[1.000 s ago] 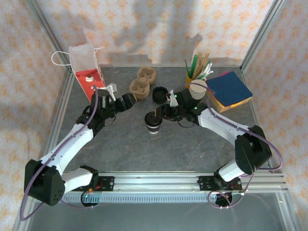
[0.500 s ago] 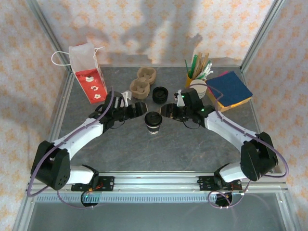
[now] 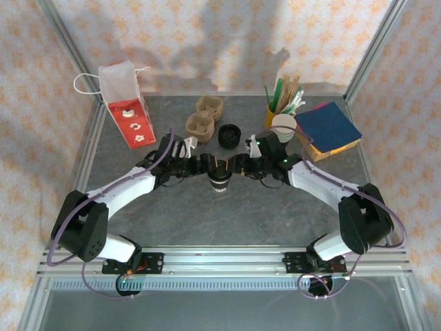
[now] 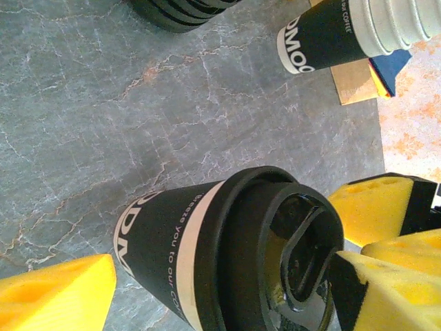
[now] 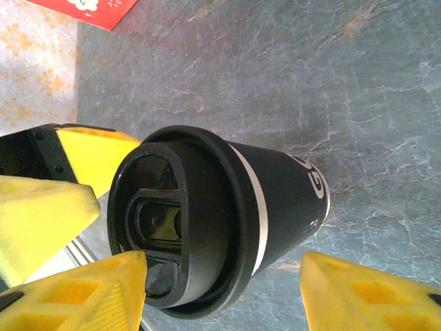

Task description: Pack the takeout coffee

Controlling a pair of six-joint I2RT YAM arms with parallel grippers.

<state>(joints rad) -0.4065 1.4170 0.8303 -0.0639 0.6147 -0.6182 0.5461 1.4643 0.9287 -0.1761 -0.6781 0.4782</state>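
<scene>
1. Swinging in from beside the tall red paper bag with white handles [image 3: 129, 114], the left claw [image 3: 207, 166] had moved the last short way to the middle of the grey marbled tabletop [image 3: 207, 221] within the last second. The right claw [image 3: 236, 166] had drawn back a little and then come close again. The cup itself had not shifted.
2. The takeout coffee [image 3: 220, 179], a small black paper cup with a round black plastic lid, stood upright at the centre of the tabletop with its lid on, flanked left and right by the two claws.
3. In the left wrist view, the left claw [image 4: 224, 293] was spread wide and straddled the takeout coffee [image 4: 207, 255]. One yellow finger [image 4: 55, 293] stood clear of the cup wall, with bare tabletop between them. The other sat right at the lid's rim, and contact could not be told. It gripped nothing.
4. In the right wrist view, the right claw [image 5: 220, 279] was also parted around the takeout coffee [image 5: 227, 214]. One yellow finger [image 5: 365, 293] stood apart from the cup wall, and the other lay by the lid's edge. It clamped nothing.
5. Far of the cup lay a brown pulp cup carrier [image 3: 203, 117] and a round black stack [image 3: 229, 135].
6. At the far right stood a stack of white-rimmed lidless cups [image 3: 284, 127], a yellow holder of sticks [image 3: 281, 96] and a pile of blue and coloured napkins [image 3: 329, 126].
</scene>
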